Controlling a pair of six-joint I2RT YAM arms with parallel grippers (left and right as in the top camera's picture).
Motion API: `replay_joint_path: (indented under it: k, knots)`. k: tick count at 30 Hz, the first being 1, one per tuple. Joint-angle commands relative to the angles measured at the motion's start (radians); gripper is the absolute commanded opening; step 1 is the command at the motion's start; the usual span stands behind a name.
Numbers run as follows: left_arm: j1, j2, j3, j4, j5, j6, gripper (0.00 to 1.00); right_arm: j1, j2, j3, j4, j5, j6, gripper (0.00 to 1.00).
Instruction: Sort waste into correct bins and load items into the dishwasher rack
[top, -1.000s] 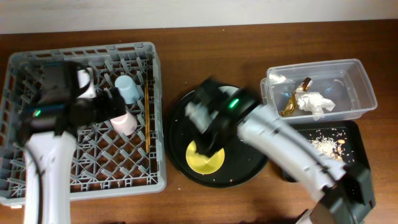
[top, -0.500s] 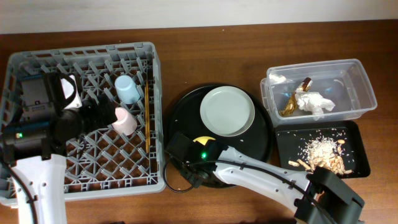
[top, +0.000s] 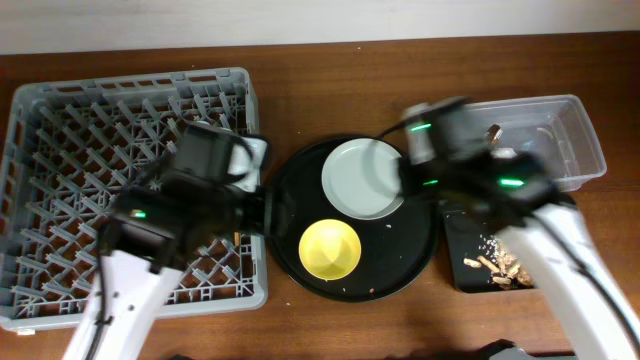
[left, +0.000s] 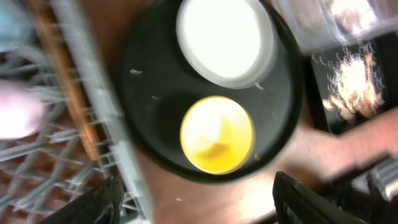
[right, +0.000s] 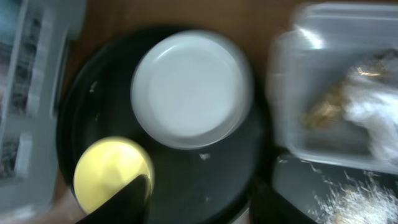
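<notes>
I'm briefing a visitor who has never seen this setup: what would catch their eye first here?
The bright yellow bowl stands out most, sitting on the round black tray in the middle of the overhead view, beside a pale plate on the same tray. Next comes the big grey rack filling the left side, then the clear tub at far right.

Round black tray (right: 211, 174): mid-view.
Pale grey-green plate (right: 189, 90): on the tray's upper half.
Yellow bowl (right: 112, 174): on the tray's lower left, near the plate.
Clear plastic tub (right: 298, 74): right of the tray, holding a white napkin (right: 373, 118) and a gold foil wrapper (right: 326, 109).
Shallow black bin (right: 329, 180): lower right of the tray, pale scraps (right: 357, 202) inside.
Grey rack (right: 31, 93): left of the tray.
Right gripper (right: 199, 208): over the tray's right edge, fingers spread wide.
</notes>
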Motion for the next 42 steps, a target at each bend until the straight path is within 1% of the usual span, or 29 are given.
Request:
replay_joint_path:
  k: [1,2,5,9,12,14,16,19,21,22,24,27,28,29,31,32,35,37,40,41,42]
  knots:
    - [-0.240,0.063,-0.031,0.043,-0.126,-0.095,0.75,-0.282,-0.102,0.043,-0.076,0.002,0.004,0.90]
    - [-0.292,0.085,-0.033,0.059,-0.147,-0.114,0.75,-0.366,-0.123,0.043,-0.090,0.001,0.004,0.98]
    - [-0.449,0.197,-0.036,0.115,-0.240,-0.162,0.74,-0.567,-0.146,0.043,-0.135,0.002,0.004,0.99]
    - [-0.544,0.363,-0.036,0.146,-0.314,-0.179,0.72,-0.723,-0.134,0.043,-0.158,0.002,0.004,0.99]
    - [-0.554,0.467,-0.036,0.158,-0.314,-0.179,0.71,-0.776,-0.118,0.043,-0.157,0.002,0.004,0.99]
    - [-0.553,0.519,-0.036,0.159,-0.314,-0.179,0.69,-0.783,-0.107,0.043,-0.158,0.002,0.004,0.99]
    - [-0.554,0.556,-0.036,0.158,-0.305,-0.179,0.68,-0.783,-0.095,0.043,-0.158,0.001,0.004,0.99]
    - [-0.554,0.583,-0.036,0.161,-0.251,-0.179,0.67,-0.783,-0.076,0.043,-0.157,0.001,0.004,0.99]
    - [-0.560,0.597,-0.036,0.170,-0.230,-0.179,0.64,-0.783,-0.062,0.043,-0.158,0.001,0.004,0.99]
    - [-0.573,0.612,-0.036,0.180,-0.231,-0.179,0.57,-0.783,-0.050,0.043,-0.157,0.001,0.004,0.99]
    - [-0.588,0.634,-0.036,0.201,-0.232,-0.179,0.49,-0.783,-0.035,0.043,-0.158,0.001,0.004,0.98]
    - [-0.599,0.677,-0.036,0.236,-0.254,-0.179,0.44,-0.783,-0.010,0.043,-0.158,0.001,0.004,0.99]
    - [-0.599,0.689,-0.036,0.241,-0.280,-0.179,0.38,-0.783,-0.002,0.043,-0.157,0.001,0.004,0.99]
    - [-0.599,0.706,-0.036,0.242,-0.308,-0.180,0.27,-0.783,0.008,0.043,-0.157,0.001,0.004,0.99]
    - [-0.598,0.716,-0.036,0.241,-0.311,-0.179,0.11,-0.783,0.020,0.043,-0.158,0.001,0.004,0.99]
    - [-0.599,0.715,-0.035,0.241,-0.311,-0.179,0.01,-0.783,0.031,0.043,-0.158,0.002,0.004,0.99]
    - [-0.594,0.694,-0.008,0.220,-0.314,-0.179,0.00,-0.783,0.051,0.043,-0.157,0.001,0.004,0.99]
    - [-0.584,0.649,0.032,0.171,-0.337,-0.184,0.00,-0.783,0.064,0.043,-0.157,0.001,0.004,0.99]
    - [-0.531,0.525,0.137,0.030,-0.346,-0.196,0.00,-0.783,0.077,0.043,-0.157,0.001,0.004,0.99]
    - [-0.507,0.482,0.170,-0.009,-0.342,-0.185,0.00,-0.783,0.081,0.043,-0.157,0.001,0.004,0.99]
    - [-0.462,0.401,0.224,-0.059,-0.315,-0.159,0.00,-0.783,0.084,0.043,-0.157,0.001,0.004,0.99]
